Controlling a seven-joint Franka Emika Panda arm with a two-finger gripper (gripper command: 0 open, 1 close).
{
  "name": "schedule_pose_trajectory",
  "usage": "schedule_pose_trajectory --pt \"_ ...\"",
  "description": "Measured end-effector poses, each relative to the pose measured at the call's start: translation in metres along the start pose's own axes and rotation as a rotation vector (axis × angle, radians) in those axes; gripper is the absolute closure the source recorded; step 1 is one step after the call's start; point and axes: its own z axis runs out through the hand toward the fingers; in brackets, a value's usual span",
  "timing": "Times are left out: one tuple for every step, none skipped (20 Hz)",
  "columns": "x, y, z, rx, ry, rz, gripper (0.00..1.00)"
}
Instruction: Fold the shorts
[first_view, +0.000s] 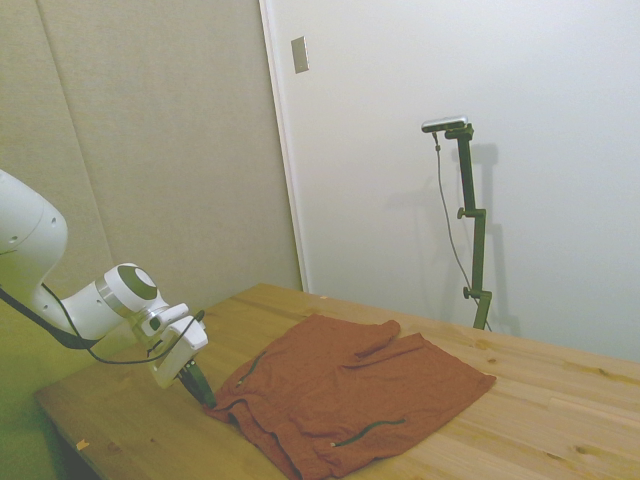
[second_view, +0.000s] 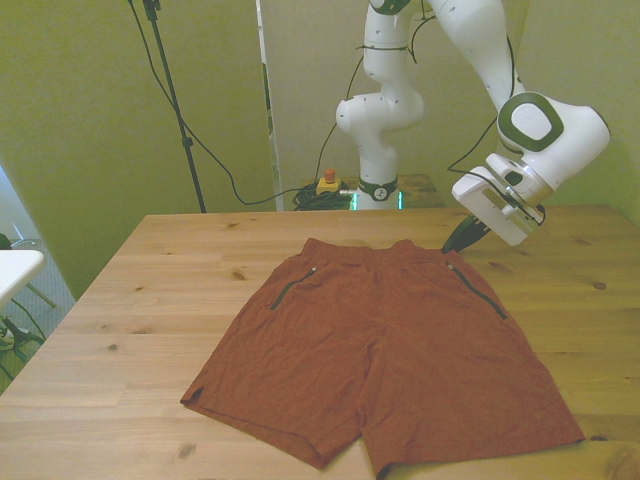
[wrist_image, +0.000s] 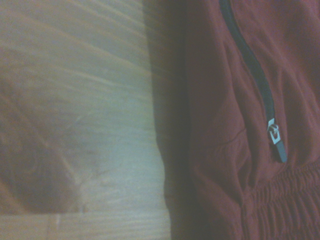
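Gripping the waistband corner of the shorts (second_view: 385, 350) was the step in hand: the gripper (second_view: 458, 238) sat low at that corner, on the front view's right end of the waistband, its dark fingers drawn together on what looked like the fabric edge, while the shorts lay spread flat on the table (second_view: 150, 300) with both legs pointing away from the waistband. To do it well, the pinch needed to hold both layers beside the zipper pocket line (wrist_image: 250, 65), since a one-layer hold would likely let the lower cloth drag behind and wrinkle the fold.
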Motion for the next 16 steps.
schedule_pose_trajectory --pt "-0.002 0.002 0.0 0.0 -0.001 -0.002 1.0" --pt "-0.005 0.004 0.0 0.001 -0.007 -0.002 1.0" --pt "-0.006 0.006 -0.001 0.007 -0.011 -0.001 1.0" --pt "-0.007 0.008 -0.001 0.014 -0.018 0.0 1.0" --pt "-0.008 0.011 -0.002 0.025 -0.03 0.001 1.0" --pt "-0.009 0.013 -0.004 0.034 -0.039 0.003 1.0" --pt "-0.01 0.015 -0.005 0.041 -0.05 0.001 1.0" --pt "-0.011 0.017 -0.005 0.049 -0.057 -0.002 1.0" --pt "-0.013 0.019 -0.006 0.055 -0.062 -0.005 1.0" --pt "-0.014 0.021 -0.006 0.06 -0.068 -0.004 1.0" --pt "-0.015 0.022 -0.007 0.066 -0.073 -0.003 1.0" --pt "-0.016 0.024 -0.007 0.072 -0.079 -0.001 1.0" --pt "-0.016 0.025 -0.008 0.081 -0.084 0.003 1.0" --pt "-0.016 0.027 -0.008 0.091 -0.094 0.008 1.0" --pt "-0.014 0.029 -0.009 0.103 -0.108 0.013 1.0" --pt "-0.012 0.031 -0.008 0.113 -0.123 0.016 1.0"
